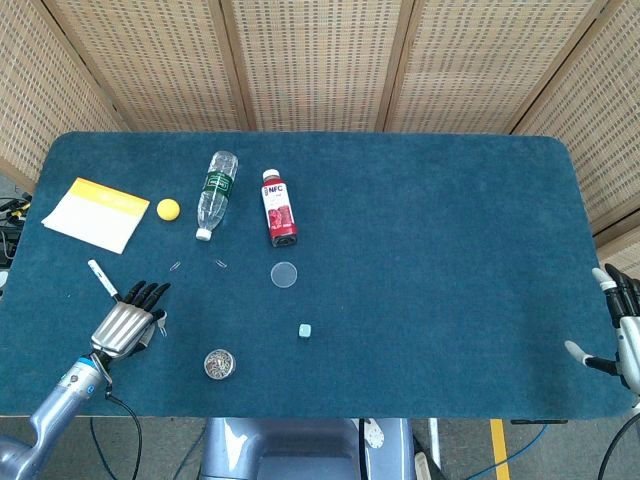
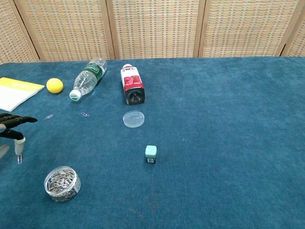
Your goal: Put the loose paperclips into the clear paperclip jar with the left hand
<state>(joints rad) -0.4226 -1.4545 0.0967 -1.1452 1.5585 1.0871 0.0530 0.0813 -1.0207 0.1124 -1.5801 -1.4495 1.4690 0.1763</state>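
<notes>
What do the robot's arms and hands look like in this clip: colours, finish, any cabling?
The left hand has a ribbed silver metal back, black fingers and pale fingertips; a blue ring sits at the wrist of its grey-silver left arm, with a thin black cable trailing below. The right hand shows only at the frame edge: silver-white body, dark fingers, a pale thumb.

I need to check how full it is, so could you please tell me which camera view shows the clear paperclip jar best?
The chest view shows the clear paperclip jar best: it is near and large there, with its open top and the heap of clips inside plain to see. The head view shows the same jar only as a small round speck, its contents a grey blur.
</notes>
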